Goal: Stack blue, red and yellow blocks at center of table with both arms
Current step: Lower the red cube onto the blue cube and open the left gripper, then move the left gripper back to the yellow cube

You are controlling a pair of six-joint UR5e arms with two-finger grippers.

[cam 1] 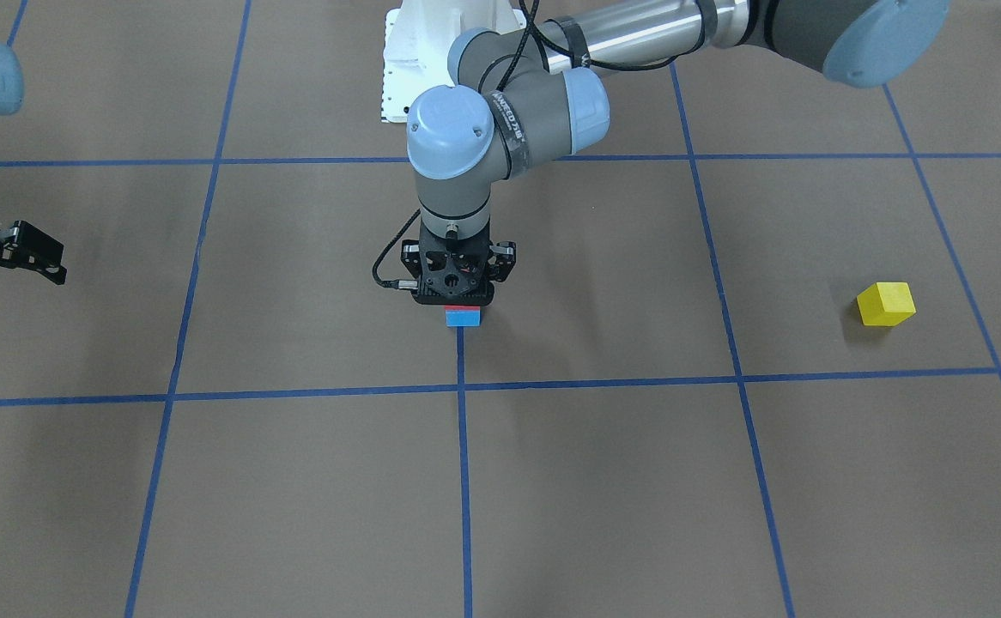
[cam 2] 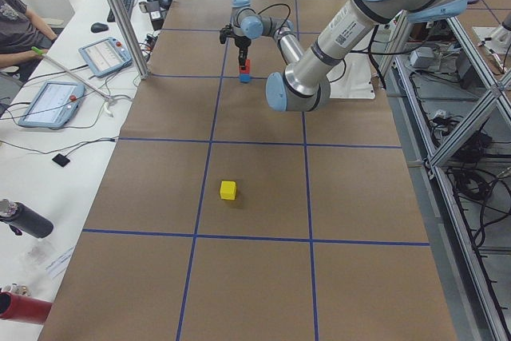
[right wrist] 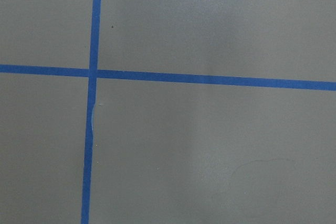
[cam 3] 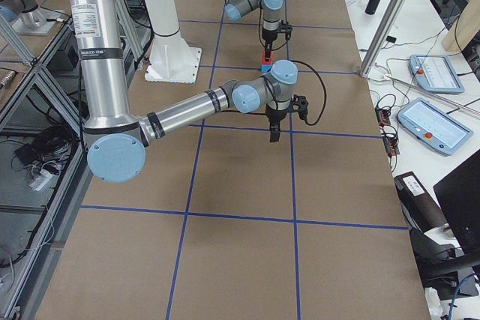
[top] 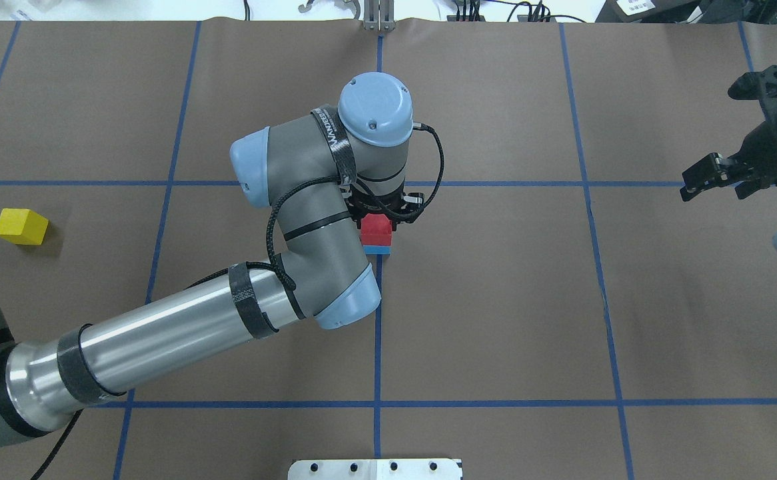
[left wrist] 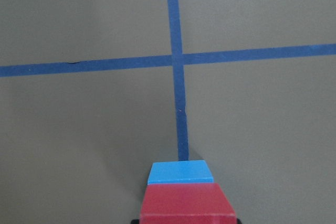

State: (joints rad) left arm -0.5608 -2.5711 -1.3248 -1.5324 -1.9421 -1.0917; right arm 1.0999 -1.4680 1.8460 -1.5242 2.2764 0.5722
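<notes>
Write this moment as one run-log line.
left gripper: opening around red block, atop blue block, centre | right gripper: open, empty, aside | yellow block: alone on table, unstacked

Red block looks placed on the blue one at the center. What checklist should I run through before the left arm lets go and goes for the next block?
1. Red block resting on blue block: ok, faces meet in the front-facing view.
2. Edges lined up: ok in the left wrist view; the far side cannot tell.
3. Stack at the middle of the table: ok, on the central tape line.
4. Left gripper released: not ok, jaws are still opening around the red block.
5. Right gripper clear of the stack: ok, far off to the side, jaws open.
6. Yellow block free to pick: ok, alone on the left arm's side.
</notes>
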